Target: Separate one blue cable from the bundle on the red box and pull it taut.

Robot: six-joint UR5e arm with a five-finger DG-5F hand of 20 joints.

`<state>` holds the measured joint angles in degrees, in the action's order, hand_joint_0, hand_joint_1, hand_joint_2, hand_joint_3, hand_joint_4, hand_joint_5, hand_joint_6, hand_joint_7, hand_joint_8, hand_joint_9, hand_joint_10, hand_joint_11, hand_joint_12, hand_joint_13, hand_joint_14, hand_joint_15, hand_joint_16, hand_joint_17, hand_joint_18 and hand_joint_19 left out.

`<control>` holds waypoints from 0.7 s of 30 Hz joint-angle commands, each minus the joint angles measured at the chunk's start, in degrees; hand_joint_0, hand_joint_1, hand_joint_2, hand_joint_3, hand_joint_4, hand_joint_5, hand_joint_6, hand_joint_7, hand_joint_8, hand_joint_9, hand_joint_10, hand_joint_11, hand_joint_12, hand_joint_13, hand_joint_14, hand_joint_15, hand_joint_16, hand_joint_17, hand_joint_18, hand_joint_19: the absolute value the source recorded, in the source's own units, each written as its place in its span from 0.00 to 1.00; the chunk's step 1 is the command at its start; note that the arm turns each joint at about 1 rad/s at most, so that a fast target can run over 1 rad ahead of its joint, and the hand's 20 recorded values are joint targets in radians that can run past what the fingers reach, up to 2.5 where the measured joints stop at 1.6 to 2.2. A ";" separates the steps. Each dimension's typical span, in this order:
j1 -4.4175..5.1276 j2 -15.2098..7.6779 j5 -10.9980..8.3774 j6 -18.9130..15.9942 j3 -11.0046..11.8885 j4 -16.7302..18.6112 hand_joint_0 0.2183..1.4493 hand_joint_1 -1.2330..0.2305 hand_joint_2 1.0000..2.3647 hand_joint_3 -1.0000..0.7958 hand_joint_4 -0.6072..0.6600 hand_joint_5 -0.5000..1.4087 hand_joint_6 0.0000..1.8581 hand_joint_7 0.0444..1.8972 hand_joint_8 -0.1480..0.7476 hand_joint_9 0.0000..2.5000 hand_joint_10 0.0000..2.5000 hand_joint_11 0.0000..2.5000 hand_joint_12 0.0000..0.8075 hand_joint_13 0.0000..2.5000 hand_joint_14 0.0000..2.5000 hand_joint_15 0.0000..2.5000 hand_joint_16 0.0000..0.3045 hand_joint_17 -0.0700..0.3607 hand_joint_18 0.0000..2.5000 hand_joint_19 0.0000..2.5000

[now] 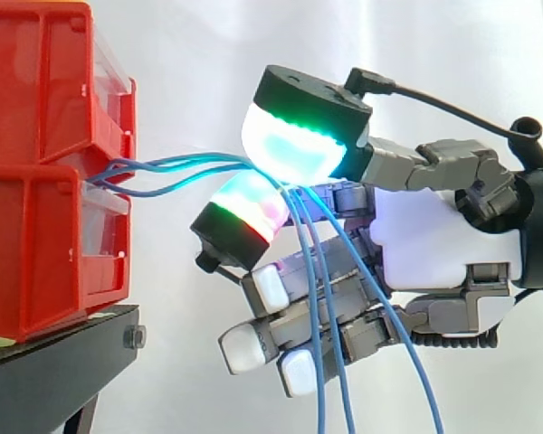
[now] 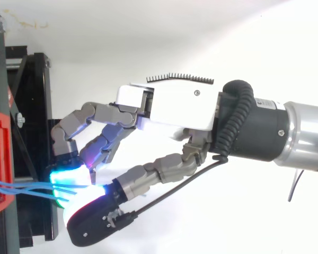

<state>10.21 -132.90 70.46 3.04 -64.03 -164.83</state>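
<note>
A white curtain (image 1: 190, 63) hangs across the back. Low on the left stands the black stand (image 1: 63, 366), and a silver bolt (image 1: 134, 337) shows on its front edge.

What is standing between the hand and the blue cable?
Nothing visible: the hand pinches the blue cables just off the red bins. Several strands sit in the pinch together, not one.

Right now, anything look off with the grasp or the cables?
Yes. The hand pinches the blue cables between two glowing pads, but several strands run from the red box into the pinch and hang below it, not a single one. The span to the box curves, not taut.
</note>
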 commanded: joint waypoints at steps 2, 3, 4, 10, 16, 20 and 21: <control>-0.10 0.01 0.74 -0.06 0.22 -0.84 0.49 0.24 0.00 0.28 0.36 0.16 0.50 0.62 0.45 0.38 0.01 0.34 0.40 0.32 0.01 0.20 0.12 0.35 0.31 0.21; -0.19 0.01 0.82 0.03 0.39 -1.02 0.49 0.24 0.00 0.28 0.36 0.16 0.50 0.62 0.45 0.38 0.01 0.34 0.40 0.32 0.01 0.20 0.12 0.35 0.31 0.21; -0.19 -0.08 0.82 0.03 0.22 -0.93 0.49 0.25 0.00 0.28 0.34 0.16 0.50 0.62 0.45 0.38 0.01 0.34 0.39 0.32 0.01 0.20 0.12 0.35 0.31 0.21; -0.36 0.01 0.91 -0.06 0.31 -1.55 0.43 0.21 0.00 0.28 0.37 0.16 0.49 0.58 0.41 0.38 0.01 0.34 0.38 0.32 0.01 0.19 0.11 0.34 0.32 0.20; -0.54 0.01 0.91 -0.06 0.31 -1.46 0.32 0.19 0.00 0.28 0.40 0.17 0.48 0.57 0.42 0.39 0.01 0.35 0.38 0.32 0.01 0.20 0.11 0.34 0.31 0.21; -0.54 -0.08 0.91 -0.06 0.39 -1.46 0.21 0.23 0.00 0.28 0.42 0.18 0.48 0.57 0.46 0.41 0.01 0.34 0.42 0.33 0.01 0.21 0.13 0.36 0.32 0.22; -0.54 -0.08 0.91 -0.06 0.39 -1.46 0.20 0.25 0.00 0.28 0.43 0.18 0.48 0.57 0.46 0.41 0.01 0.35 0.43 0.34 0.01 0.21 0.13 0.37 0.33 0.22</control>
<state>9.69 -132.92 71.37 3.00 -63.64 -166.32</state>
